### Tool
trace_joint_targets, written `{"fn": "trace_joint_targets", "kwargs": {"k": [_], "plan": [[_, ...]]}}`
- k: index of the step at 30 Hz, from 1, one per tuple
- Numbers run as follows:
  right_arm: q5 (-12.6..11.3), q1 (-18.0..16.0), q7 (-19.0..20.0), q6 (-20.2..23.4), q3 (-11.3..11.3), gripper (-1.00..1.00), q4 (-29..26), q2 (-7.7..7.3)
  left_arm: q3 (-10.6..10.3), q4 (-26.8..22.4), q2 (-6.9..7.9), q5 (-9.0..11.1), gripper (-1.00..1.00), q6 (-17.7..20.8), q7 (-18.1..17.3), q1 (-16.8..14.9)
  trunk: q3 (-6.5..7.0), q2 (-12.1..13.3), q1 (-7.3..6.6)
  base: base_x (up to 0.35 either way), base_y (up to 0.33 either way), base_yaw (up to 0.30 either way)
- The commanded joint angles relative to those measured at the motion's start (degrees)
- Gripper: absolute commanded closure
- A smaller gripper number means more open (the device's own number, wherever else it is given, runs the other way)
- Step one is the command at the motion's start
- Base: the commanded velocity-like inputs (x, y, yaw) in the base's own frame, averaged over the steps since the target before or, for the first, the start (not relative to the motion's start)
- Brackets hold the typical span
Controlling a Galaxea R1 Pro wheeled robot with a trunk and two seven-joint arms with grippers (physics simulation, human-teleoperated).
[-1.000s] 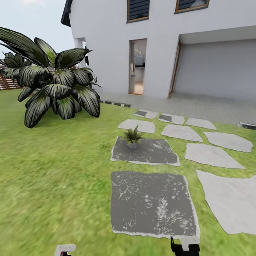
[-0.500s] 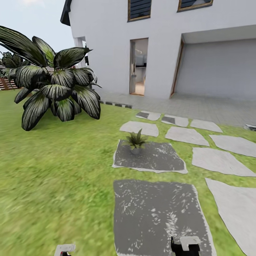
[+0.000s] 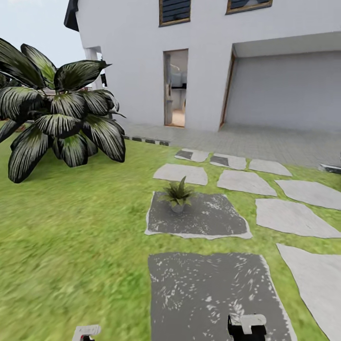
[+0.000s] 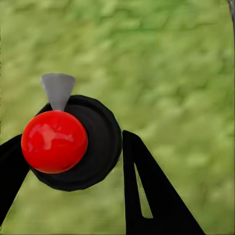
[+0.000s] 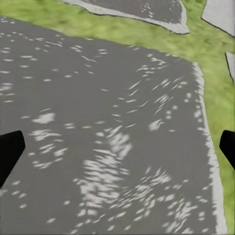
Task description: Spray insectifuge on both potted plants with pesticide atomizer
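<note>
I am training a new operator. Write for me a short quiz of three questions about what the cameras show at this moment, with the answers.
1. True or false: the potted plant stands on the grass.
2. Choose one. The right claw is: A) open over the near dark slab; B) shut on a bottle; C) open over a pale stepping stone.
3. Fill the gap: in the left wrist view, the pesticide atomizer between the fingers of the left claw has a round ___ top.

Key
1. False: it stands on the far dark slab.
2. A
3. red
</note>
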Motion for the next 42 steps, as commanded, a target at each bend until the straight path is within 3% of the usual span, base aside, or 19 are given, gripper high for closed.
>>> {"fn": "trace_joint_targets", "kwargs": {"k": [1,19,27,42], "plan": [[0.61,-0.04,-0.34,-0.10,-0.38,-1.00,0.05,0.03,0.51,0.04,0.01,-0.55,1.00,-0.18,-0.19,-0.01,-0.05,-0.02,0.03,0.337,0.135,-0.043],[0.69,-0.04,-0.34,-0.06,-0.38,-1.00,0.05,-0.34,0.51,0.04,0.01,-0.61,1.00,-0.18,-0.19,-0.02,-0.05,-0.02,0.03,0.337,0.135,-0.003],[0.61,-0.04,-0.34,-0.11,-0.38,-1.00,0.05,0.28,0.51,0.04,0.01,-0.62,1.00,-0.18,-0.19,-0.03,-0.05,-0.02,0.03,0.337,0.135,0.000],[0.61,-0.04,-0.34,-0.11,-0.38,-1.00,0.05,0.25,0.51,0.04,0.01,-0.64,1.00,-0.18,-0.19,-0.03,0.22,-0.02,0.03,0.337,0.132,-0.250]]}}
